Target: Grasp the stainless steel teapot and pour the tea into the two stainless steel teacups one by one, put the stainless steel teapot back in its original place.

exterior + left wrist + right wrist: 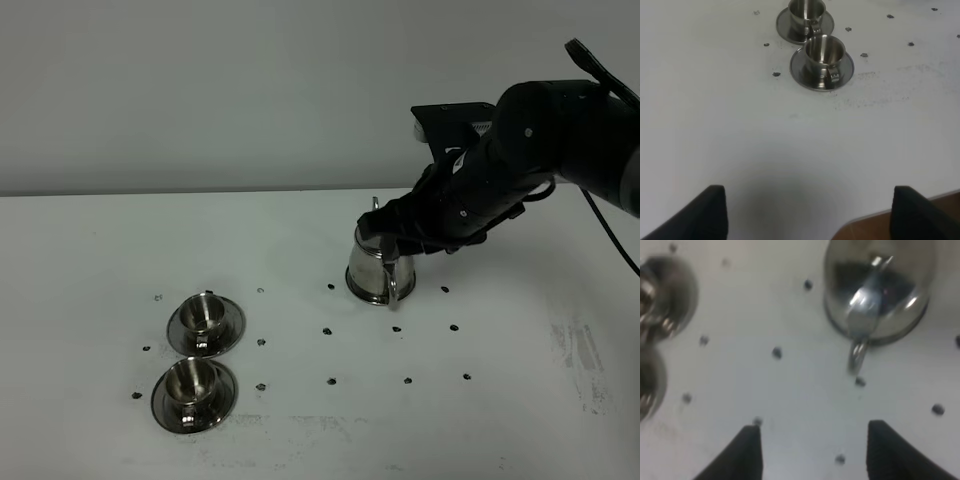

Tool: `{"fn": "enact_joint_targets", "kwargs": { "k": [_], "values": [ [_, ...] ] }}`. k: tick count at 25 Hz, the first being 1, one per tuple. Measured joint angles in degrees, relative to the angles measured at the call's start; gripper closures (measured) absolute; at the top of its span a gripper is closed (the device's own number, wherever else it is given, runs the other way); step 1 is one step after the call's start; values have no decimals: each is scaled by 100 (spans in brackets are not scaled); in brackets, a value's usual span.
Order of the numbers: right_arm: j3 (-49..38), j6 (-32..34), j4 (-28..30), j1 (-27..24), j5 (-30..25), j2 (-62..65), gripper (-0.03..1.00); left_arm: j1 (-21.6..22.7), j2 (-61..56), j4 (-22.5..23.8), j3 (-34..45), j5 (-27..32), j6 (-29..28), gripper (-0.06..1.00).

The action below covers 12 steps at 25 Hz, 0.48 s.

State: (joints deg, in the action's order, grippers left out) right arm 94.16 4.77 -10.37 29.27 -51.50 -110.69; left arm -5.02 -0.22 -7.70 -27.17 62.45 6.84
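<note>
Steel teapot (378, 268) stands on the worktop (100, 250), handle turned toward the right gripper (810, 437), whose jaws stand apart, ready to grasp. Far cup (203, 312) and near cup (190, 378) sit aside for pouring; left gripper (807, 210) apart, idle.

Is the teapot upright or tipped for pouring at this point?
Upright. The stainless steel teapot stands on its flared base, unlifted. The right gripper is open above it, with nothing between its fingers.
</note>
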Motion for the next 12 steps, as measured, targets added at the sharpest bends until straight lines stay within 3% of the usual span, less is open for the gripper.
{"fn": "enact_joint_targets", "kwargs": {
  "k": [6, 12],
  "values": [
    [548, 455, 340, -54, -569, -564, 52, 0, 0, 0, 0, 0, 0, 29],
    [54, 512, 341, -46, -201, -593, 52, 0, 0, 0, 0, 0, 0, 29]
  ]
}}
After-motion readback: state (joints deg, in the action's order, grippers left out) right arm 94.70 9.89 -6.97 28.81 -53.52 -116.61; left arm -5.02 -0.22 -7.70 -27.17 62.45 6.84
